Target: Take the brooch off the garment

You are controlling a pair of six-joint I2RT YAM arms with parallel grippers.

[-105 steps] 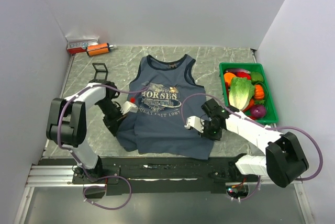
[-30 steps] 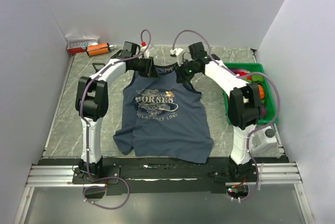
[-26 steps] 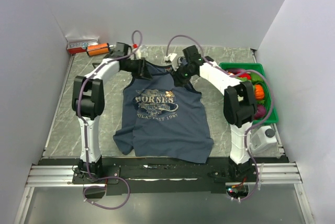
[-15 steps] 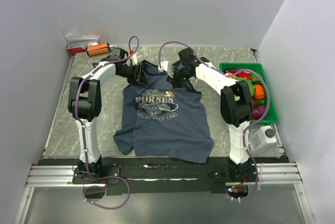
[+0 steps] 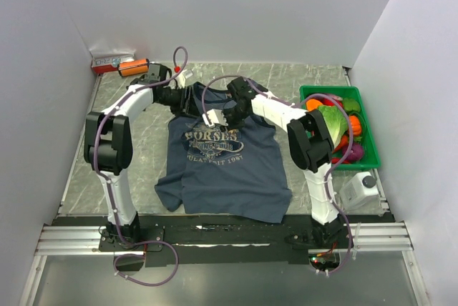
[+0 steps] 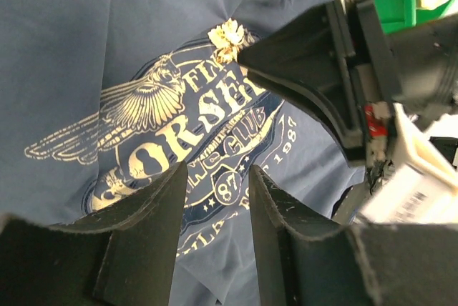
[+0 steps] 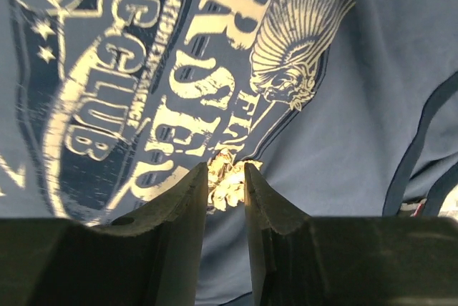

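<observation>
Brooch (image 6: 227,36), a tiny gold-tan metallic ornament, is found seated on the garment (image 5: 229,170). The garment is a navy-blue sleeveless tank top with darker trim, laid flat on the grey marble-patterned table (image 5: 107,134) with its neckline to the far side. The brooch is located at the far right edge of the grey-white "HORSES" chest print, near the winged emblem.

The right gripper (image 7: 226,166) is positioned directly over it. Its black fingers are narrowly parted, one on each side of the brooch, which is seen lying against the fabric in the gap at their tips. In the left wrist view the tip of this gripper is seen just touching the ornament.

The left gripper (image 6: 218,174) is held above the far left part of the garment, by the left shoulder strap. Its jaws are partly open, only printed fabric is seen through the gap, and nothing is held.

A green plastic crate (image 5: 372,152) of toy vegetables is noted at the right, well apart from the garment. An orange cylinder (image 5: 134,67) is noted at the far left corner.
</observation>
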